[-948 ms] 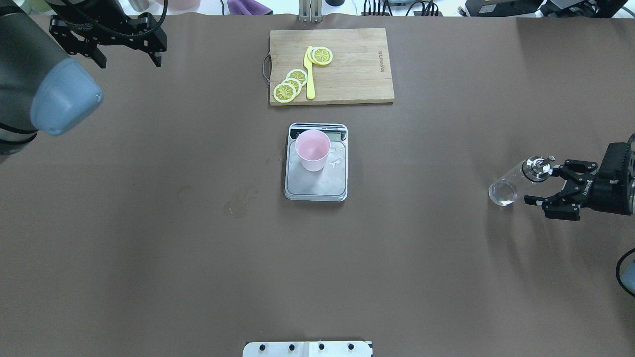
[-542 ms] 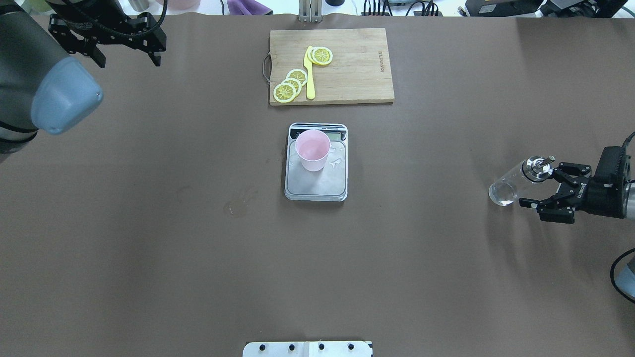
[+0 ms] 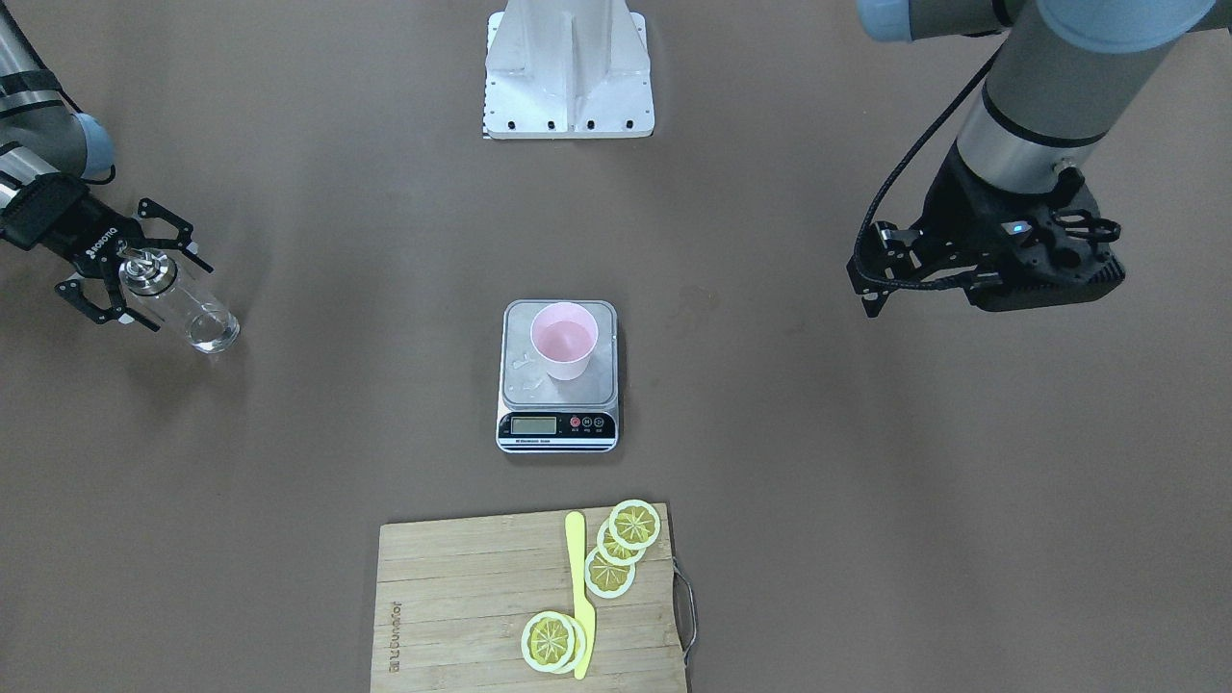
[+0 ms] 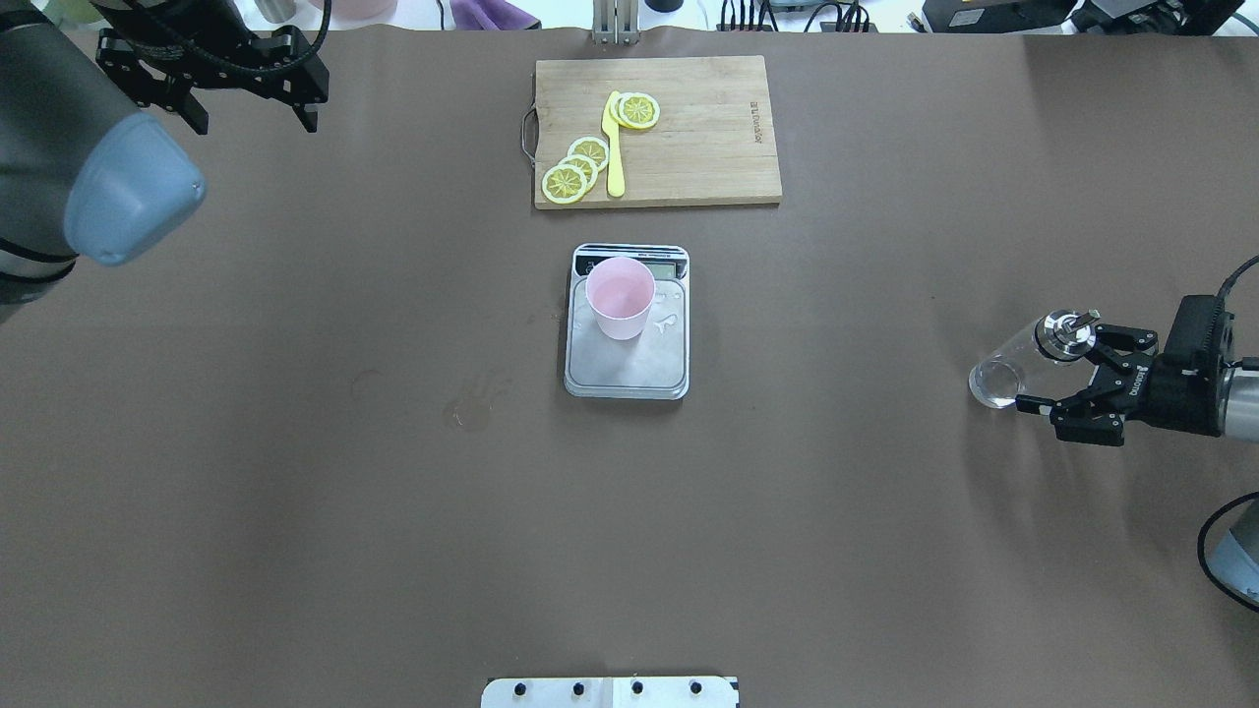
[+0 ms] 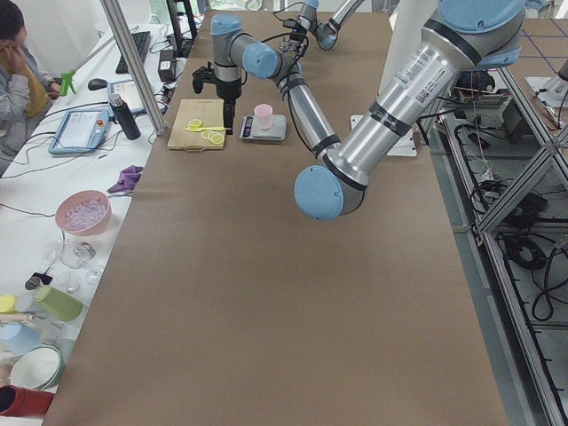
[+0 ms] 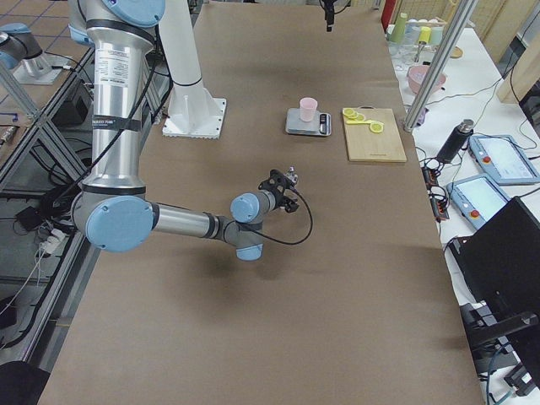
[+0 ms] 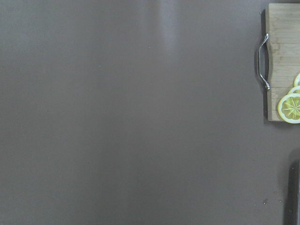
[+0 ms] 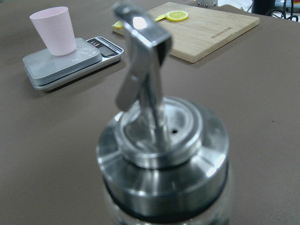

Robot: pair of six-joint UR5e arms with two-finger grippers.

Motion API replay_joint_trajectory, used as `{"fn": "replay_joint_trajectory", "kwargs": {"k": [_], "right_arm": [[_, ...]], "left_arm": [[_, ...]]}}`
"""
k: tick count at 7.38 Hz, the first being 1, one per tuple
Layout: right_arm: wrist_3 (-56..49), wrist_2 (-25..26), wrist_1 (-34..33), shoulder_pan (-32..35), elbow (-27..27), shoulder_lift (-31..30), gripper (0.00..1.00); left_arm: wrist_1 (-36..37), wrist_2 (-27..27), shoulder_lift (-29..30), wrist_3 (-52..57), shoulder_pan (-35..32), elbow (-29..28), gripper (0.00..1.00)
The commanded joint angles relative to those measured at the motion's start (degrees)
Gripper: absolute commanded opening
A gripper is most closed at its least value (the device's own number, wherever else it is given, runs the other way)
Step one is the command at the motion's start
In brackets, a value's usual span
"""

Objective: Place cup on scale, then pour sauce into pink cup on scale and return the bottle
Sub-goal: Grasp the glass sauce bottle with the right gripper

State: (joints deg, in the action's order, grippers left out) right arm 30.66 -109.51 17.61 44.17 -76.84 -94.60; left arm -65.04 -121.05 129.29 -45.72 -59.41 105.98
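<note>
At the standing slim clear glass bottle (image 4: pixel 1021 362), the right gripper (image 4: pixel 1062 368) keeps shifting, jaws wide and empty, so it is closing in to grasp the bottle

**Cutting board, lemon slices and knife on brown covering**

Flat on the matte brown table covering (image 4: pixel 295 511): a rectangular pale wooden cutting board (image 4: pixel 708 147), thin metal wire handle (image 4: pixel 526 133) on one short end. On the board, a slim yellow plastic knife (image 4: pixel 615 167). Beside it, three round yellow lemon slices (image 4: pixel 578 165), overlapping in a row. On the other side, another lemon slice (image 4: pixel 638 110), touching the knife's far end. Well apart from the board, a faint wet smudge (image 4: pixel 472 405).
</note>
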Motion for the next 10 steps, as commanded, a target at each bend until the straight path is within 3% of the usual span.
{"fn": "replay_joint_trajectory", "kwargs": {"k": [1,3,6,10], "right_arm": [[0.0,1.7,0.1,0.0,0.3,0.6,0.97],[0.0,2.4,0.8,-0.1,1.1,1.4,0.98],[0.0,2.5,11.5,-0.8,10.1,5.3,0.93],[-0.1,2.5,14.3,-1.1,10.7,6.1,0.88]], "left_arm": [[0.0,0.1,0.0,0.0,0.0,-0.2,0.98],[0.0,0.1,0.1,0.0,0.0,-0.3,0.98],[0.0,0.0,0.2,0.0,0.0,-0.3,0.98],[0.0,0.1,0.2,0.0,0.0,-0.3,0.98]]}}
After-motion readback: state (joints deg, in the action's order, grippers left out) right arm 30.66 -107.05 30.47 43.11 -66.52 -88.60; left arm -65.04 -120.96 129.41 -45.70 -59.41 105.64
